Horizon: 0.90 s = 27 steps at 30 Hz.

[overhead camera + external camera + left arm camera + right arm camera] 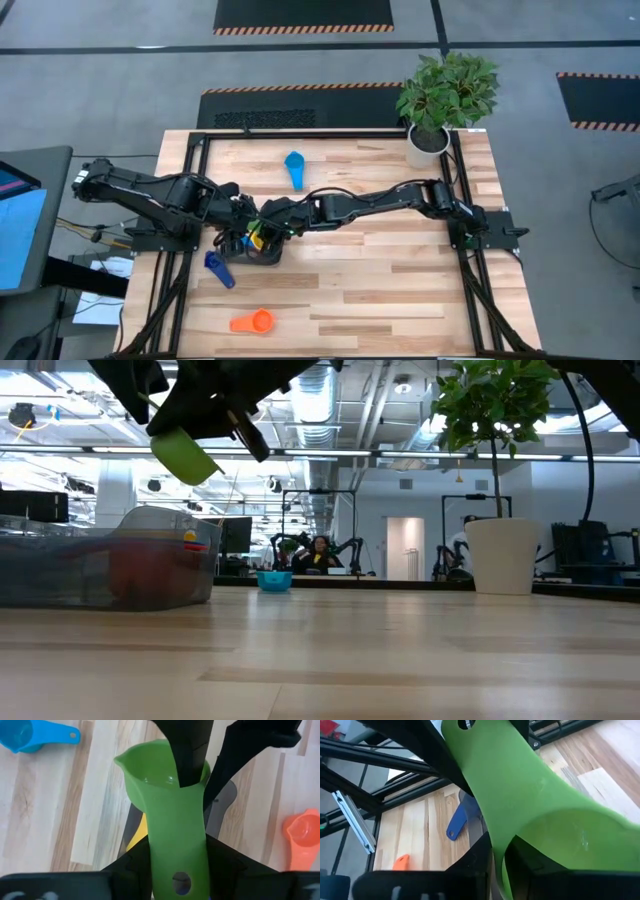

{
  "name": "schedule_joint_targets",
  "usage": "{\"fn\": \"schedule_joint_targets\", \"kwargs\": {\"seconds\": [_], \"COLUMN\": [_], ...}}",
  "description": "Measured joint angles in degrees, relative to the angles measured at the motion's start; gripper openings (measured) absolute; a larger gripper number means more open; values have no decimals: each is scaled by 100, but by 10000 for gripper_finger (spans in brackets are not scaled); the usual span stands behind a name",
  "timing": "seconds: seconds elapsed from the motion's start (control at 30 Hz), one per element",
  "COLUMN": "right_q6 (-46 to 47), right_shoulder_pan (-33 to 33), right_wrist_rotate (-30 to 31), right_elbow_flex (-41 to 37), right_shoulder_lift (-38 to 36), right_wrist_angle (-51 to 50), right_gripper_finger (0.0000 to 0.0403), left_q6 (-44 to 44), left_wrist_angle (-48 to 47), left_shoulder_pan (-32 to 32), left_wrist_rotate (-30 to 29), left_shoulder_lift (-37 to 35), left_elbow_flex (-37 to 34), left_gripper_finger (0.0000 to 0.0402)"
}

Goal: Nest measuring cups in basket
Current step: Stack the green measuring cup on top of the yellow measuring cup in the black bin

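The green measuring cup (pixel 170 820) hangs above the basket (pixel 110 570), my left tool (pixel 175 870) clamping its handle while my right tool (pixel 505 865) pinches its rim, seemingly for a handover.

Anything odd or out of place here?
Nothing damaged or spilled. One oddity: both grippers hold the green cup at once above the basket, left gripper on its handle, right gripper on its bowl rim. Light blue cup, dark blue cup and orange cup lie loose on the table.
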Motion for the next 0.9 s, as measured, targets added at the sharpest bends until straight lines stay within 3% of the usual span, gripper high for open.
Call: {"fn": "schedule_joint_targets", "kwargs": {"seconds": [0.9], "right_q6": [-16], "right_shoulder_pan": [13], "right_wrist_rotate": [-210], "right_elbow_flex": [-9], "right_shoulder_lift": [-198], "right_wrist_angle": [-211], "right_gripper_finger": [70], "left_q6": [-68], "left_wrist_angle": [-256], "left_shoulder_pan": [-2], "left_wrist_rotate": [97], "left_shoulder_lift": [2], "left_elbow_flex": [-7], "left_gripper_finger": [120]}}
